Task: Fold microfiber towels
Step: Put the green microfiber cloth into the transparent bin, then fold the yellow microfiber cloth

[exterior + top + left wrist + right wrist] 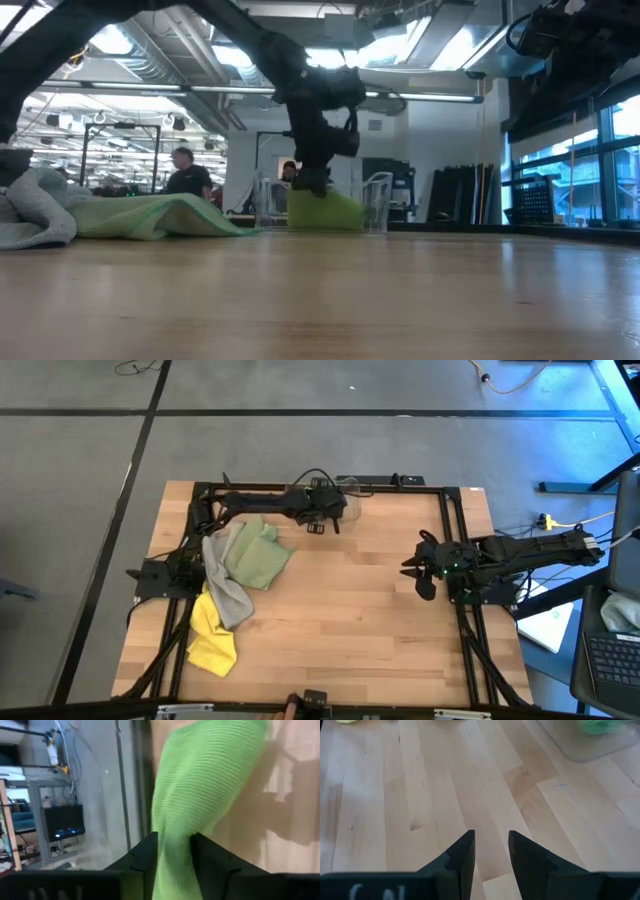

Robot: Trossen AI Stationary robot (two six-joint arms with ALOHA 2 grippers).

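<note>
A bright green towel (325, 212) lies bunched in the clear plastic bin (378, 203) at the table's far edge. My left gripper (312, 182) stands just above it, slanting down, and is open with a strip of the towel (200, 780) running between its fingers. At the table's left side lie a pale sage green towel (257, 557), a grey towel (226, 588) partly over it, and a yellow towel (211, 638) nearer the front. My right gripper (491, 851) hovers open over bare wood at the right (420, 572). My left gripper has a bunched strip of the bright green towel (172, 857) between its two open fingers (146, 857); the cloth fills the gap and meets both inner sides. The fingers slant down from above. The rest of the towel runs away from them down into the bin.
The clear bin (345, 488) stands at the far edge by the black frame rail (300, 487). Bare wood (340, 610) spreads over the table's middle and front. People show in the room beyond the table in the low view.
</note>
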